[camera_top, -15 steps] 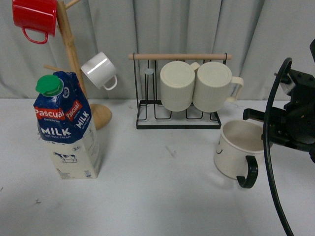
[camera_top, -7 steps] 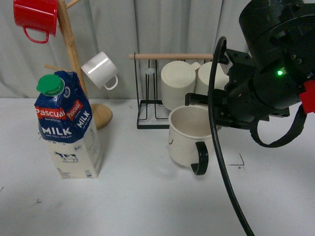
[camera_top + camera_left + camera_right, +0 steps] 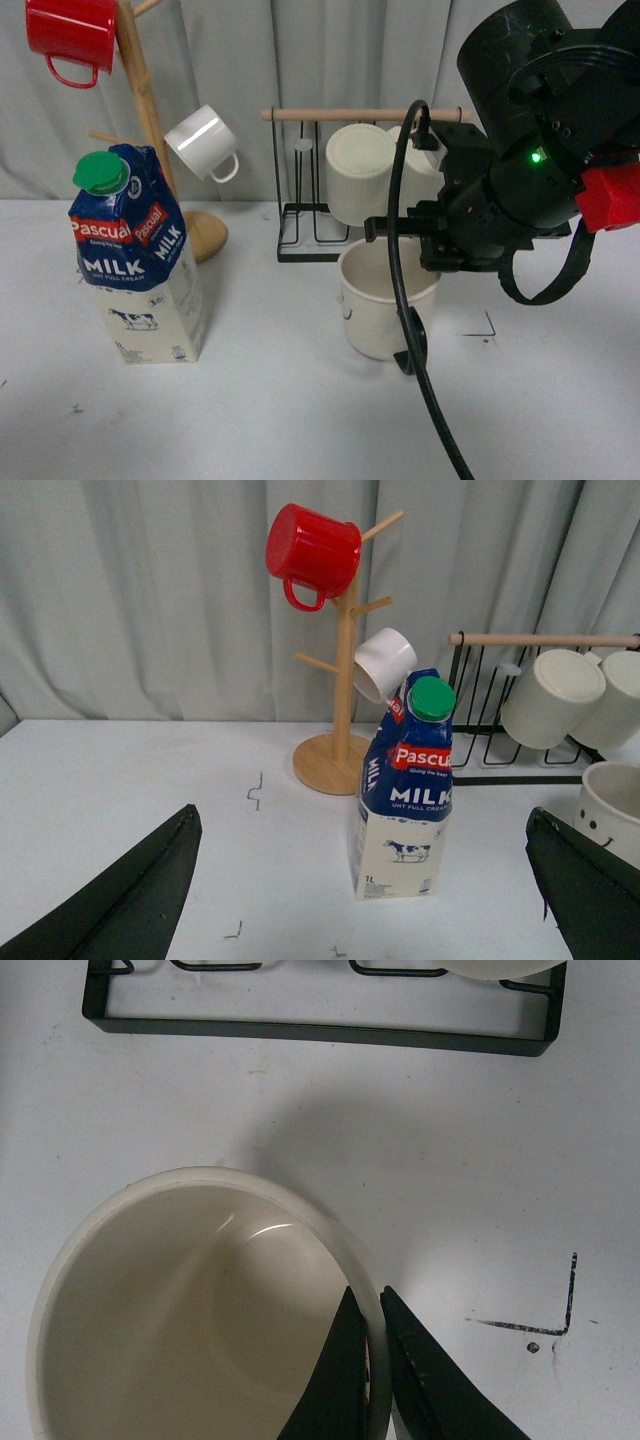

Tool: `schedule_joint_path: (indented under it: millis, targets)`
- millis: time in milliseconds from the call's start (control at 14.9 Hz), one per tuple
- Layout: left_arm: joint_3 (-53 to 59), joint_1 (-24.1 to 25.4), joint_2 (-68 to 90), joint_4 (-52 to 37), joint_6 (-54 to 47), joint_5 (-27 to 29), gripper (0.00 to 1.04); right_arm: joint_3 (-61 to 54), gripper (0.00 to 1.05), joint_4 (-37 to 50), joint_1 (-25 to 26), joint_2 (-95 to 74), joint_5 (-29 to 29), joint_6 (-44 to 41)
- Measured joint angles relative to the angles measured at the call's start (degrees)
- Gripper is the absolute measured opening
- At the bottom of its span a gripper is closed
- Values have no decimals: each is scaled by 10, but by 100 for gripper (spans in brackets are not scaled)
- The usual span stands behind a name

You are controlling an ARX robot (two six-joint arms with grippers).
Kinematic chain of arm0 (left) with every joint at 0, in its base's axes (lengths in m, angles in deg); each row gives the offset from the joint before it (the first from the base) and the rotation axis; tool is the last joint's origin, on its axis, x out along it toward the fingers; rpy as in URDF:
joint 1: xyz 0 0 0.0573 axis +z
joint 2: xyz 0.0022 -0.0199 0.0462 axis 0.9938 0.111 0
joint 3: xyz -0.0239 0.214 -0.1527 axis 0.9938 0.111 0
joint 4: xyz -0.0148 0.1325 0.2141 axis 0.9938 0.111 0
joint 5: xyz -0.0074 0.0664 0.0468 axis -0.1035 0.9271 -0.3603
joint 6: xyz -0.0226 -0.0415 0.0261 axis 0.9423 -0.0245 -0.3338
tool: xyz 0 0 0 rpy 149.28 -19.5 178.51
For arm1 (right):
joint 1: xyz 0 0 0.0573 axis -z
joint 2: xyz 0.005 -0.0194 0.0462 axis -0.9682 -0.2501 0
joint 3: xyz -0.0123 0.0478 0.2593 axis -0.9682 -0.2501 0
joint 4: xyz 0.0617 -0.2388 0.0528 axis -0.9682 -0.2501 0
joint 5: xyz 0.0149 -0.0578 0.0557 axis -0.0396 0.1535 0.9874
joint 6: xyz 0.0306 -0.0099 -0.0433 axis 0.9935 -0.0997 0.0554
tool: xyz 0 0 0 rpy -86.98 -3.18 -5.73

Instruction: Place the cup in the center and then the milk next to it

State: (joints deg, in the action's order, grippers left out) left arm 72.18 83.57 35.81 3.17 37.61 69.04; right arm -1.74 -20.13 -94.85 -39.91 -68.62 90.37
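Right gripper (image 3: 368, 1310) is pinched narrow on the cup (image 3: 372, 310), with one finger inside the rim and one outside. The cup sits directly under that hand, and its base touches the table (image 3: 280, 400). The wire rack (image 3: 300, 240) is just beyond the hand. Left gripper (image 3: 360, 815) is spread wide and holding nothing. The milk (image 3: 405, 810) stands upright out ahead of it, well apart.
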Motion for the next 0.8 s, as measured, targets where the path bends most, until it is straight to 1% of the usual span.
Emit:
schedule_joint_path:
  millis: [201, 268, 402, 469, 602, 736, 803]
  targets:
    - [0, 0, 0, 0, 0, 0, 98, -15, 3, 9, -1, -1, 0, -16]
    - [0, 0, 0, 0, 0, 0, 98, -15, 32, 9, 3, -1, 3, -28]
    - [0, 0, 0, 0, 0, 0, 98, -15, 51, 9, 7, 1, 9, -29]
    - [0, 0, 0, 0, 0, 0, 98, -21, 64, 21, 11, 13, 16, -28]
    - [0, 0, 0, 0, 0, 0, 98, -51, 86, 68, 18, 71, 35, -25]
    - [0, 0, 0, 0, 0, 0, 98, -96, 100, 142, 28, 146, 60, -1]
    - [0, 0, 0, 0, 0, 0, 98, -121, 98, 175, 33, 186, 71, 8]
